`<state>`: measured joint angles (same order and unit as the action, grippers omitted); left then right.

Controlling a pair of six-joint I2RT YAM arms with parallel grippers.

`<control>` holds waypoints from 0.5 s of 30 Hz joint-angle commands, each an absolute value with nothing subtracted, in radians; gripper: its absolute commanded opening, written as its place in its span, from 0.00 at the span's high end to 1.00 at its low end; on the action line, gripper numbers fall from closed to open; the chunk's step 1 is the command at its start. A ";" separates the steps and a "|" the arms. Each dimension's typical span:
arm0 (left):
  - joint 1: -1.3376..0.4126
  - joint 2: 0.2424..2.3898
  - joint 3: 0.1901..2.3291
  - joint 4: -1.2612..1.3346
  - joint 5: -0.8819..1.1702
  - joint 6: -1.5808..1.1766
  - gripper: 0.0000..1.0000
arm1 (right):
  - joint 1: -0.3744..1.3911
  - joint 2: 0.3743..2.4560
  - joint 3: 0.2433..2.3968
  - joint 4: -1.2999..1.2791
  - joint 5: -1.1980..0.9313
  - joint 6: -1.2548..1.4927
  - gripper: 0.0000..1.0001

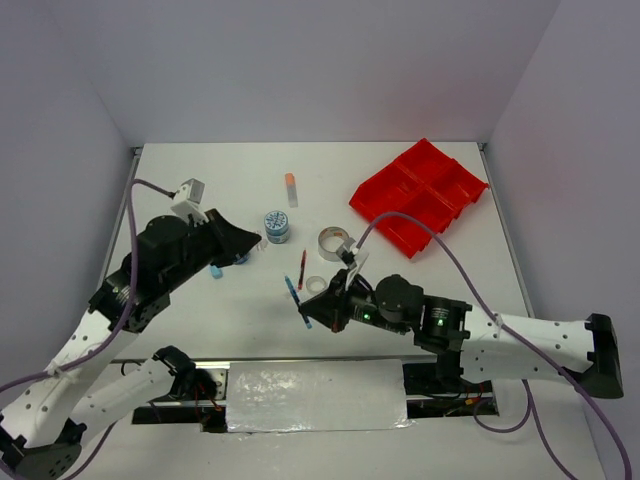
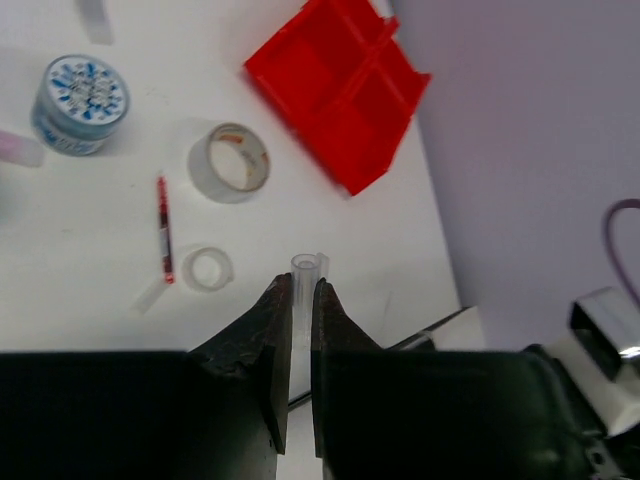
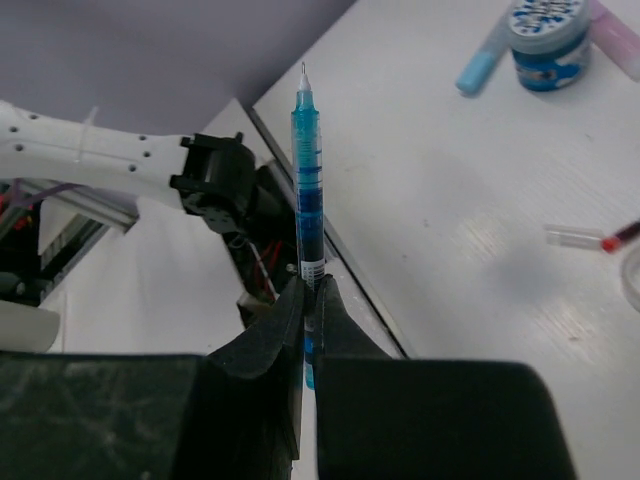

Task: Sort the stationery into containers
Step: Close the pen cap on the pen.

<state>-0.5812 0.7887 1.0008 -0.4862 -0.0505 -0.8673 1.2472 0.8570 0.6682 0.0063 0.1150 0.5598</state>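
My right gripper (image 1: 312,312) (image 3: 311,290) is shut on a blue pen (image 1: 293,296) (image 3: 308,170) and holds it above the table's near middle. My left gripper (image 1: 252,243) (image 2: 302,290) is shut on a short clear tube (image 2: 305,268), just left of a round tub with a blue-white lid (image 1: 276,225) (image 2: 85,100). The red divided tray (image 1: 420,195) (image 2: 340,85) stands at the far right. A silvery tape roll (image 1: 333,240) (image 2: 230,160), a clear tape ring (image 1: 316,284) (image 2: 207,268) and a red pen (image 1: 301,268) (image 2: 164,228) lie between the grippers.
An orange-capped tube (image 1: 291,187) lies at the far middle. A light blue tube (image 1: 216,271) (image 3: 480,65) lies under the left arm, and a pink tube (image 3: 615,25) lies by the tub. A foil-covered panel (image 1: 315,395) sits at the near edge.
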 commanded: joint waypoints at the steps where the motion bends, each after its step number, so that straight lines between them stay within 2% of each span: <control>1: -0.588 0.730 0.985 -0.302 0.038 -0.939 1.00 | 1.313 0.897 0.670 0.193 0.205 0.546 1.00; 6: -0.589 0.713 0.979 -0.212 0.109 -0.979 1.00 | 1.365 0.937 0.704 0.236 0.327 0.542 1.00; 15: -0.592 0.678 0.931 -0.138 0.166 -0.976 1.00 | 1.368 0.980 0.779 0.210 0.350 0.505 1.00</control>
